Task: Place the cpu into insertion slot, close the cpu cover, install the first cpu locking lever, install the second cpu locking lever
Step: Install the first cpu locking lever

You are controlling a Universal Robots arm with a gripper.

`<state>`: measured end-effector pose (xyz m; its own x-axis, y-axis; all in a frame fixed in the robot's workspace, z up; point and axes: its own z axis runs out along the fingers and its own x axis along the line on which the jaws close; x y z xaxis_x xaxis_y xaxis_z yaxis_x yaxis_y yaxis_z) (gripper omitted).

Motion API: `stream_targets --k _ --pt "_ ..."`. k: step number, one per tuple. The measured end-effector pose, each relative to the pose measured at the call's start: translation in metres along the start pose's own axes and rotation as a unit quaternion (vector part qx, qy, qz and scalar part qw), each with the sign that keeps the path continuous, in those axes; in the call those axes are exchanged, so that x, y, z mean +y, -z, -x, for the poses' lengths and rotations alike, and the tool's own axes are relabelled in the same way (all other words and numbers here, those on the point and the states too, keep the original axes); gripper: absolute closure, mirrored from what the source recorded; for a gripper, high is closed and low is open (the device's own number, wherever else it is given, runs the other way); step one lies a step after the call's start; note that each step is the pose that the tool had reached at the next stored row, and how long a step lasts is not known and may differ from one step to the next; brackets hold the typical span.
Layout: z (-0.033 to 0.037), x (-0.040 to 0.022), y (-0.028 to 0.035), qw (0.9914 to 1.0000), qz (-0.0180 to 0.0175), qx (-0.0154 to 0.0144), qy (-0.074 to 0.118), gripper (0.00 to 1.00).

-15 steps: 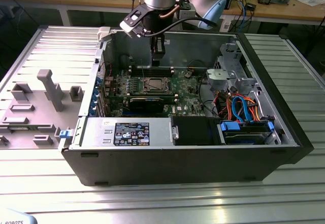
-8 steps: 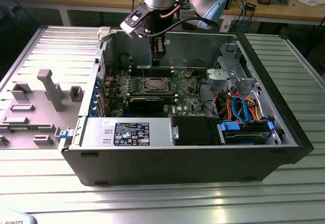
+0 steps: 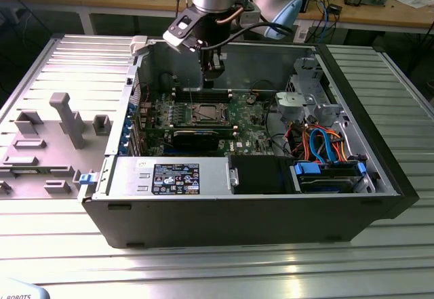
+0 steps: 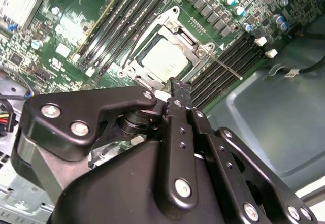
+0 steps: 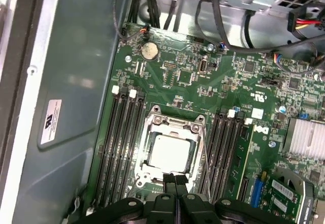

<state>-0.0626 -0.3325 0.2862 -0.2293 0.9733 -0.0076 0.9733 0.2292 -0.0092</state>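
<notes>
First wrist view: black gripper [image 5: 175,180], fingertips pressed together and empty, hangs near the silver-grey square cpu [image 5: 170,153] framed by the silvery metal cpu cover [image 5: 175,124]; long black memory slots [image 5: 124,148] flank it.

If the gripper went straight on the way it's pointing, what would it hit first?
Probably the edge of the cpu cover: the gripper points down at its rim, though depth is unclear.

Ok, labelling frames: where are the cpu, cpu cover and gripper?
cpu [image 5: 170,152], first wrist view, middle of its top.
cpu cover [image 5: 175,129], first wrist view, frame bar beside the cpu.
gripper [image 5: 175,178], first wrist view, between its fingertips.
</notes>
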Motion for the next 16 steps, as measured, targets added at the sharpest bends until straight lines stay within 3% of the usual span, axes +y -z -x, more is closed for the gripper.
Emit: stream_targets --k 3,8,16 --pt "0.0000 0.0000 0.0000 0.99983 0.0001 -0.0002 0.019 0.89" --pt "0.0000 0.0000 0.0000 0.99873 0.0004 -0.0005 0.050 0.89" --pt "0.0000 0.0000 0.0000 0.99698 0.0006 -0.0007 0.078 0.89"
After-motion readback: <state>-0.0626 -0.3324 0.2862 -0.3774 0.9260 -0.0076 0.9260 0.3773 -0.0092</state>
